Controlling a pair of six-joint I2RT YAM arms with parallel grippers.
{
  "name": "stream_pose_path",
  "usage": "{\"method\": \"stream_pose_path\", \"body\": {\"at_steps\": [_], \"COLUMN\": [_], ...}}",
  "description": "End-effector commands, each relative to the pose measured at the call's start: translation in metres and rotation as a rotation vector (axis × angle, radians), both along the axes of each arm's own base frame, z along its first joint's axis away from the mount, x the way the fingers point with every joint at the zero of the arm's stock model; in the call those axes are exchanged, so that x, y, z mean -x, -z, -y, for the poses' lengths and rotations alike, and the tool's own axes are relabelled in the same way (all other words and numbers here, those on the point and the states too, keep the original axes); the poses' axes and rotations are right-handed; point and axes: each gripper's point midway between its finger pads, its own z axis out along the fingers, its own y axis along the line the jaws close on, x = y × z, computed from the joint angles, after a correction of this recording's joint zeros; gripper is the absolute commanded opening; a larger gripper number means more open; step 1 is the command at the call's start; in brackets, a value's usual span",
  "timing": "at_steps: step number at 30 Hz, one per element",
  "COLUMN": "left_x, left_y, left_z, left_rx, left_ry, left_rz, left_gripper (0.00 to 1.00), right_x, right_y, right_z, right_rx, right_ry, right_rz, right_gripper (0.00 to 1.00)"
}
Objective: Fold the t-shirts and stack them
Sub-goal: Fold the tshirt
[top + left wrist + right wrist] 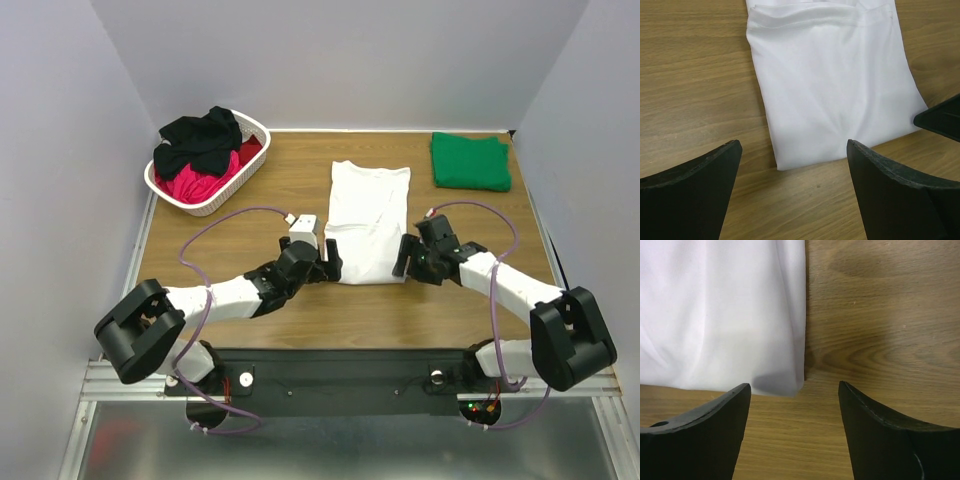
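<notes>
From above: the white t-shirt, folded into a long strip, lies mid-worktop. The green t-shirt sits folded at the far right corner. A black t-shirt and a red t-shirt are heaped in the basket at the far left corner. The left gripper and right gripper flank the white shirt's near edge.

Left wrist: the left gripper is spread wide and empty, with the white t-shirt just ahead.

Right wrist: the right gripper is wide apart, holding nothing, and the shirt's near right corner lies just ahead.
</notes>
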Motion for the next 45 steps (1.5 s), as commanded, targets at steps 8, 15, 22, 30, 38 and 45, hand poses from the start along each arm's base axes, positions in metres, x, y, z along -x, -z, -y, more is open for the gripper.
{"method": "stream_pose_path", "body": {"at_steps": [8, 15, 22, 30, 38, 45], "left_x": [-0.006, -0.006, -0.002, 0.010, 0.010, 0.013], "left_y": [-0.004, 0.007, 0.015, 0.038, 0.055, 0.061], "left_z": [-0.008, -0.014, -0.017, -0.012, -0.005, 0.001], "left_rx": [0.038, 0.028, 0.032, 0.055, -0.007, -0.072], "left_ry": [-0.008, -0.018, -0.019, 0.006, 0.002, 0.004], "left_rz": [0.012, -0.009, -0.031, -0.111, -0.160, -0.175], "left_gripper": [0.99, 0.99, 0.99, 0.95, 0.80, 0.64], "right_x": [0.002, 0.007, 0.007, 0.009, 0.012, 0.011], "right_y": [0.023, 0.030, 0.033, 0.033, 0.037, 0.036], "right_z": [0.006, 0.005, 0.002, 0.002, 0.004, 0.005], "right_rx": [0.053, 0.046, 0.035, 0.034, 0.040, 0.045], "right_ry": [0.037, 0.035, 0.026, 0.024, 0.018, 0.017], "right_rz": [-0.048, -0.071, -0.081, -0.082, -0.092, -0.084], "right_gripper": [0.56, 0.43, 0.20, 0.00, 0.00, 0.01]}}
